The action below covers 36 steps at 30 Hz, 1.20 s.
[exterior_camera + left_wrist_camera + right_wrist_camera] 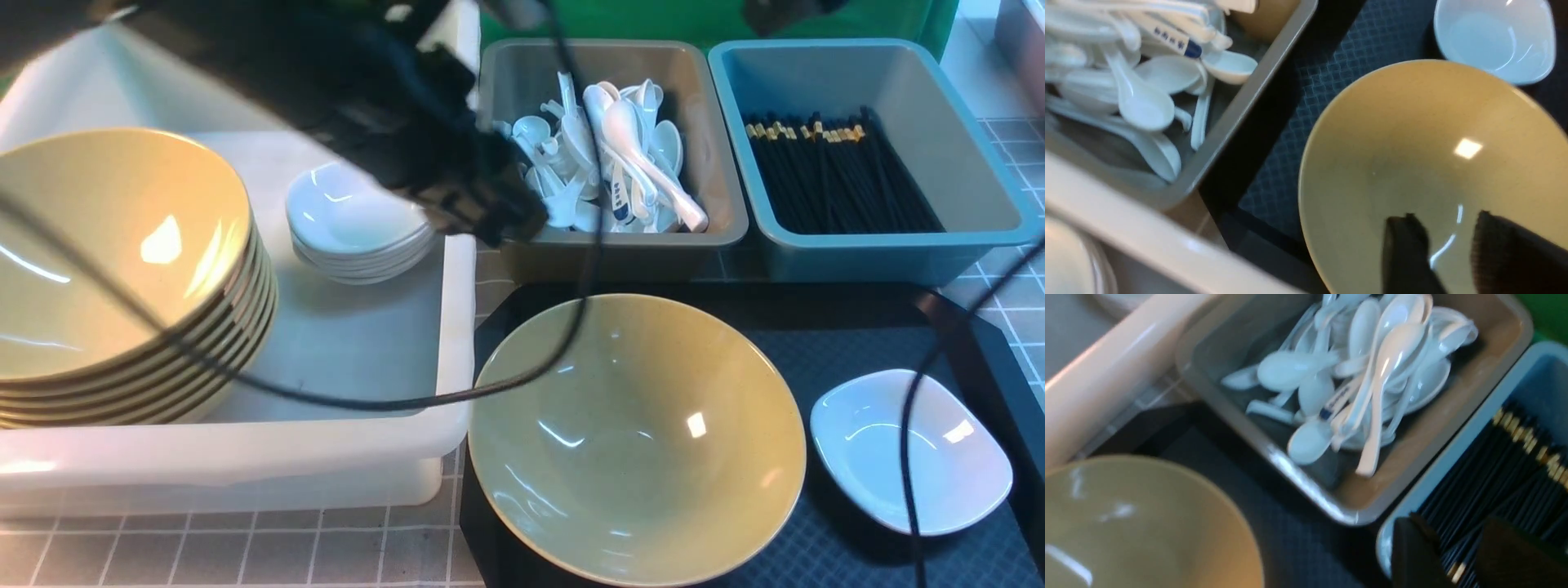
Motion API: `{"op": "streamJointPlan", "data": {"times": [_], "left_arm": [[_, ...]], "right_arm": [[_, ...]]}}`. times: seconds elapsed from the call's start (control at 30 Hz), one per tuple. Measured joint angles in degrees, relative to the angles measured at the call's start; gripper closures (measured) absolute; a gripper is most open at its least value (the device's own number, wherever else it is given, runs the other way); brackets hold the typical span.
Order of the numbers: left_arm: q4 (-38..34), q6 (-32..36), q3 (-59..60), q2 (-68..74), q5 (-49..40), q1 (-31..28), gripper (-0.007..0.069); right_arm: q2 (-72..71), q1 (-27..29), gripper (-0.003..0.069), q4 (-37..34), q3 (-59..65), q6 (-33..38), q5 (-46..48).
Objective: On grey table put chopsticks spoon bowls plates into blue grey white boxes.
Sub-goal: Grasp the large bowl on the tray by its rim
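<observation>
One olive-yellow bowl [637, 441] and a small white plate [910, 449] sit on the black tray [857, 327]. My left gripper [1445, 215] hangs open over that bowl [1412, 163], with nothing between its fingers. The left arm [392, 122] crosses the white box [457, 327], which holds stacked bowls [106, 261] and stacked plates [355, 220]. White spoons [620, 155] fill the grey box [727, 196]. Black chopsticks [833, 180] lie in the blue box [963, 147]. My right gripper [1451, 519] is open above those chopsticks [1494, 477]; a gold-banded stick shows through its gap.
The three boxes stand side by side along the back, with the black tray in front of the grey and blue ones. A black cable [367, 400] sags across the white box and the loose bowl. Another cable [910, 457] drapes over the plate.
</observation>
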State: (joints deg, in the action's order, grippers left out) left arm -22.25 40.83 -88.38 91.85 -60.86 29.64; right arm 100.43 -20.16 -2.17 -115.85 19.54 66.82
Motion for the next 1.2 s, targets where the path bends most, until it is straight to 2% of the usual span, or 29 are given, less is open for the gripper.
{"op": "streamJointPlan", "data": {"times": [0.1, 0.17, 0.3, 0.53, 0.73, 0.8, 0.87, 0.93, 1.07, 1.2], "left_arm": [[4.28, -1.78, -2.49, 3.11, -0.57, 2.59, 0.0288], [9.01, -6.54, -5.25, 7.02, -0.98, 5.02, 0.0196], [14.35, -12.89, -7.83, 12.73, -1.1, 5.78, 0.0119], [19.34, -13.63, -8.44, 21.39, 0.13, 5.78, 0.0097], [19.73, -13.42, -8.48, 25.43, 3.37, 5.78, 0.0096], [19.38, -13.42, -8.48, 26.02, 3.45, 5.78, 0.0109], [18.91, -13.37, -8.48, 26.71, 3.45, 5.78, 0.016], [18.42, -13.37, -8.5, 27.45, 3.08, 5.78, 0.0242], [15.68, -13.32, -9.05, 27.59, 0.44, 5.7, 0.0468], [12.84, -13.32, -9.17, 25.39, -2.26, 5.24, 0.0533]], "right_arm": [[-3.32, 0.0, 0.0521, 0.06, 5.47, 0.15, 0.0], [-8.0, -0.06, 0.0561, 0.06, 13.25, 1.81, 0.0], [-13.02, -0.06, 0.0579, 0.29, 21.71, 4.91, 0.0], [-16.06, -0.06, 0.058, 0.59, 26.41, 5.97, 0.0], [-16.12, -0.06, 0.058, 0.59, 26.47, 5.97, 0.0], [-16.12, -0.06, 0.0579, 0.59, 26.47, 5.97, 0.0], [-16.12, -0.06, 0.0579, 0.59, 26.47, 5.97, 0.0], [-16.12, -0.06, 0.0579, 0.59, 26.47, 5.97, 0.0], [-16.12, -0.06, 0.0578, 0.59, 26.47, 5.97, 0.0], [-16.12, -0.06, 0.0577, 0.59, 26.47, 5.97, 0.0]]}}
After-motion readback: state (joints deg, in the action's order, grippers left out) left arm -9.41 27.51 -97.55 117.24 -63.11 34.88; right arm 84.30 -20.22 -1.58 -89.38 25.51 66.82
